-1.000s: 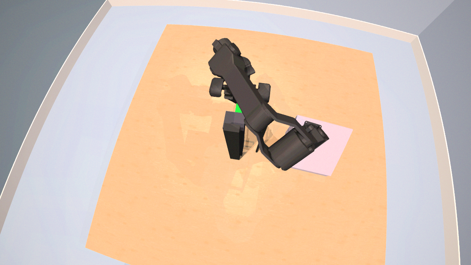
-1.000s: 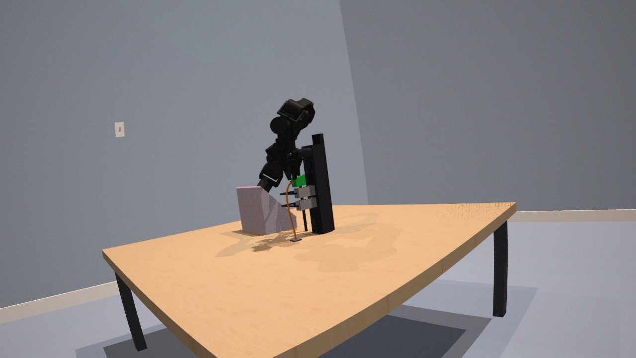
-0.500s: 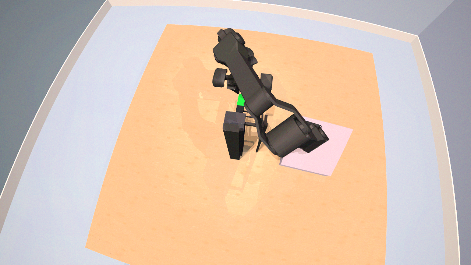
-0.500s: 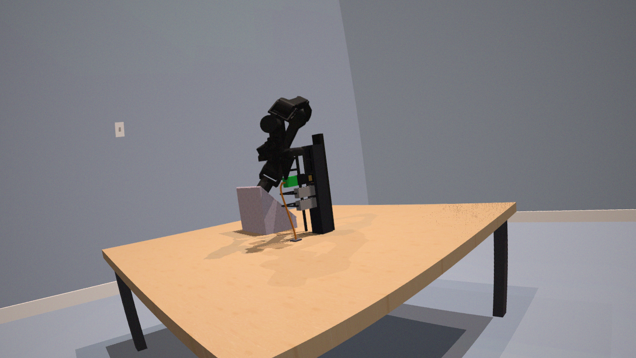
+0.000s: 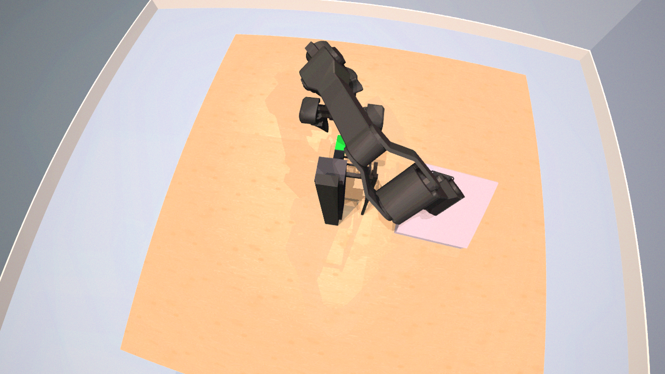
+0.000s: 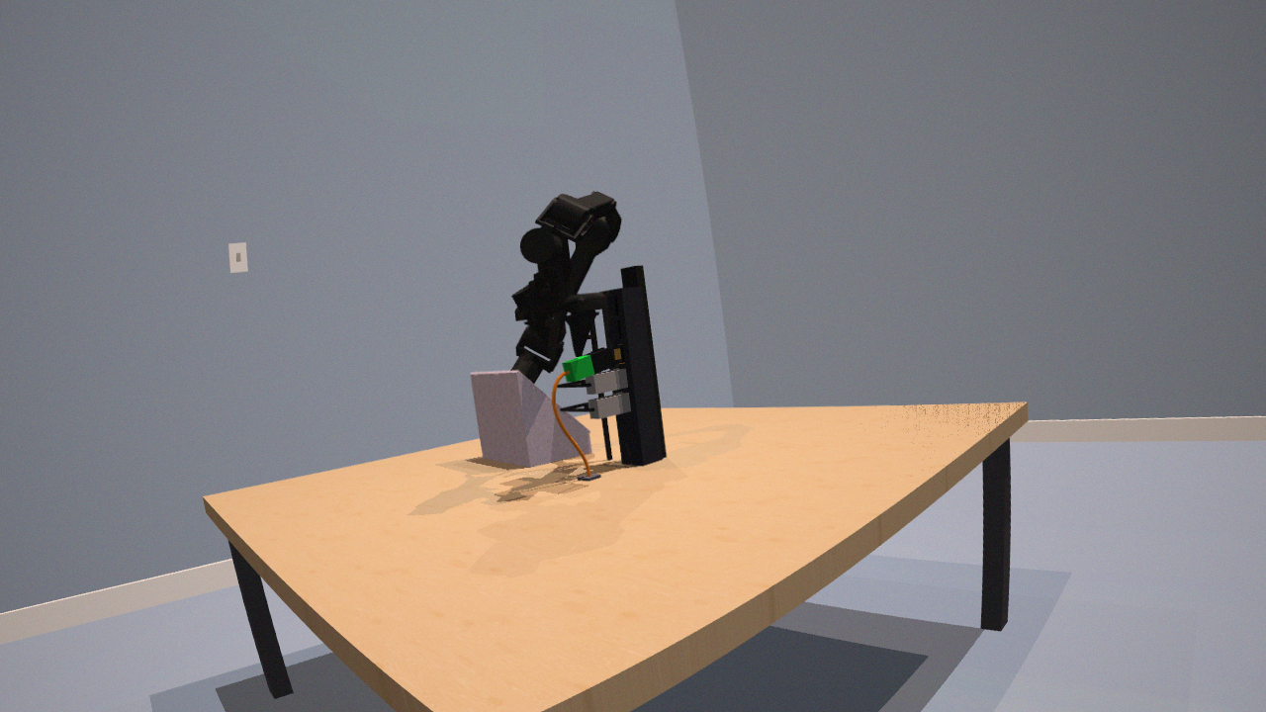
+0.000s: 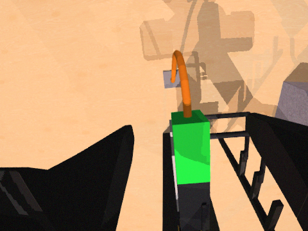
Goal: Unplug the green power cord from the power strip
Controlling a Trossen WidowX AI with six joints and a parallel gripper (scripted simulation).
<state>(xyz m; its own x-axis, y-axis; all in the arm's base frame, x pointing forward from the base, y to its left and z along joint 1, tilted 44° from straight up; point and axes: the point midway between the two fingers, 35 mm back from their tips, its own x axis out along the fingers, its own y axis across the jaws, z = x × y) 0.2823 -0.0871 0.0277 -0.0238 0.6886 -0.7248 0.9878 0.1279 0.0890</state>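
Gaping wide, gripper point(image 7: 188, 201) holds nothing; green plug point(image 7: 191, 150) between fingers — seemingly untouched.

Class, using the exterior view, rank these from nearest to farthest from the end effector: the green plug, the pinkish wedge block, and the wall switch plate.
1. Green plug: just below the open end effector, out from the black power strip.
2. Pinkish wedge block: on the table, lower and to the left in the picture.
3. Wall switch plate: far left, on the back wall.
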